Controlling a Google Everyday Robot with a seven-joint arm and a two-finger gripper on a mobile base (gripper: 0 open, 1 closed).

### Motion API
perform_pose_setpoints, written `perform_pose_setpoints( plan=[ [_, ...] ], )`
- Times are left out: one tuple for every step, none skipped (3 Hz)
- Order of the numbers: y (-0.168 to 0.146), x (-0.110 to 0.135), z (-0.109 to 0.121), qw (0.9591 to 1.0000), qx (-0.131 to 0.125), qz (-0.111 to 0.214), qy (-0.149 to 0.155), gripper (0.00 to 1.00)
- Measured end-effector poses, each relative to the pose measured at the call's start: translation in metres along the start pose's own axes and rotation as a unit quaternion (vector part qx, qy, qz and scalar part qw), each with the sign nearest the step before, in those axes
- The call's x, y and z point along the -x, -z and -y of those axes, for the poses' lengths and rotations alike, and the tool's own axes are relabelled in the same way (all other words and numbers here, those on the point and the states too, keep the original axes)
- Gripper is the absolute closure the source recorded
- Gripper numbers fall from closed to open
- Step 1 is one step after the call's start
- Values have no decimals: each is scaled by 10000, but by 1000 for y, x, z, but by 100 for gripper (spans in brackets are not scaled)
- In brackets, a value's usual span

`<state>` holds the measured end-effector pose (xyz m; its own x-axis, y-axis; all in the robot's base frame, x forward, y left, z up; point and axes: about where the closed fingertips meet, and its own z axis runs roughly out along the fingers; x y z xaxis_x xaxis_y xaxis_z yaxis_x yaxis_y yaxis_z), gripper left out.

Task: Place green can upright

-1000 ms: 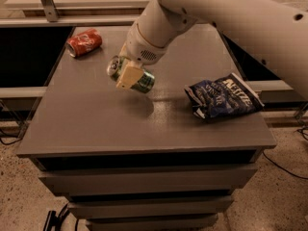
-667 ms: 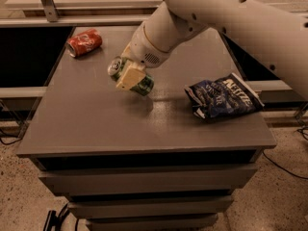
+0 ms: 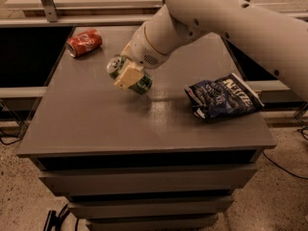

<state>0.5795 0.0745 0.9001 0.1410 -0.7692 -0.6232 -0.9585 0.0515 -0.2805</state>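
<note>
The gripper sits over the left-centre of the table, closed around the green can. One cream-coloured finger lies flat across the near side of the can's body, about midway along it. The other finger is hidden behind the can, so the jaws stand only as far apart as the can is wide.

The green can is not upright. Its long axis runs diagonally, at a clear slant to the table top. The silver end faces up and to the left, toward the rear left corner, and the other end points down and to the right, toward the middle of the table. Green shows on either side of the cream finger, most of it at the lower right end. That lower end is close to the surface, with a dark shadow just under it. Whether it touches the table cannot be told.

The white arm enters from the upper right. It slopes down to the left and narrows at the wrist just above the can.

A red can lies on its side near the rear left corner, well apart from the gripper. A dark blue chip bag lies flat near the right edge.
</note>
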Motion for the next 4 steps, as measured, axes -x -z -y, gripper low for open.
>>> perform_pose_setpoints(
  plan=[
    [-3,8,14,9985,-365,263,-300,100],
    [-7,13,25,9946,-604,456,-710,100],
    [-11,9,33,9890,-729,728,-1059,100],
    [-14,-1,40,9789,-632,1315,-1432,100]
  ],
)
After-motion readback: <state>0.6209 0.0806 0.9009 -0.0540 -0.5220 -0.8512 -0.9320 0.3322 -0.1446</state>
